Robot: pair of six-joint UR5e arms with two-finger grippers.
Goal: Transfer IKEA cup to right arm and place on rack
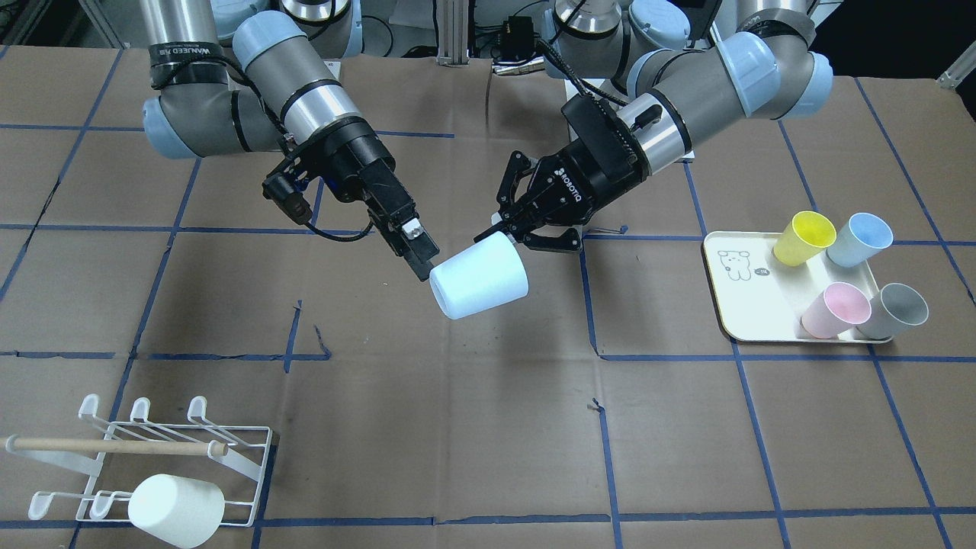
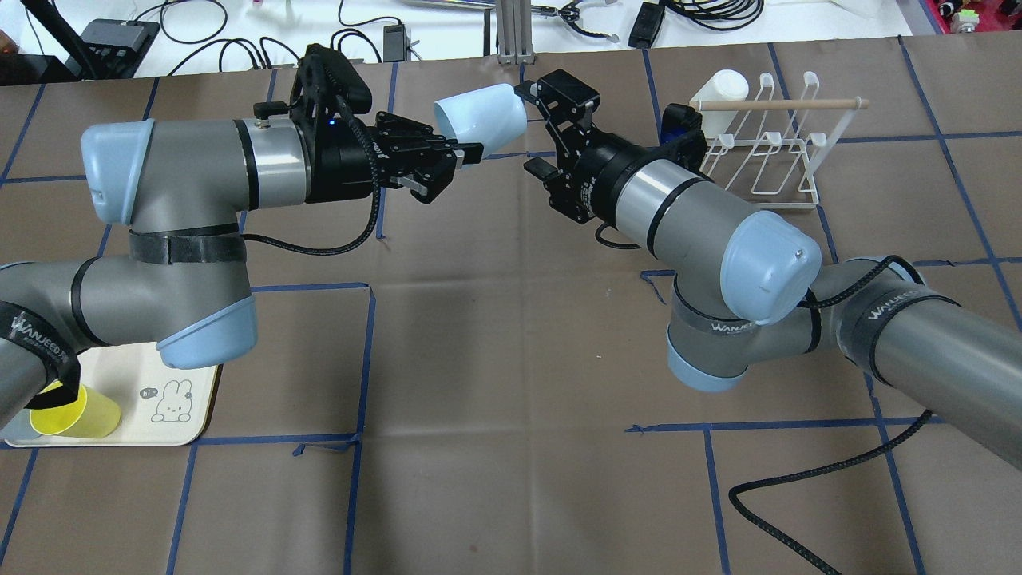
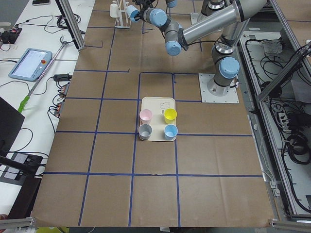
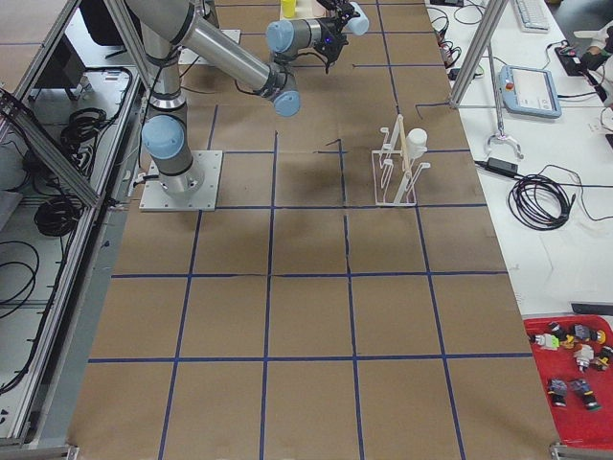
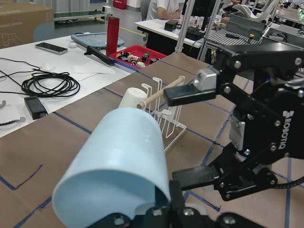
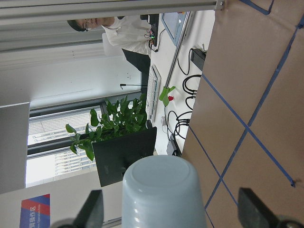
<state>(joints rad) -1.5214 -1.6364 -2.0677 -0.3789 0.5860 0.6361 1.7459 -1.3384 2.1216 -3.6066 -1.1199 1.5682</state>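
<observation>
The rack (image 1: 114, 445) holds one white cup (image 1: 175, 509). Well away from the rack, I read the pale blue IKEA cup (image 1: 480, 276) airborne: left gripper (image 1: 518, 221) clamped on its rim, right gripper (image 2: 525, 126) spread wide around its base. Transfer and racking remain.

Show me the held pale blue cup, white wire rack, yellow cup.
Pale blue plastic cup (image 1: 479, 276), front-facing view, side wall.
White wire rack (image 1: 114, 446), front-facing view, wooden dowel.
Yellow plastic cup (image 1: 804, 238), front-facing view, side wall.
</observation>
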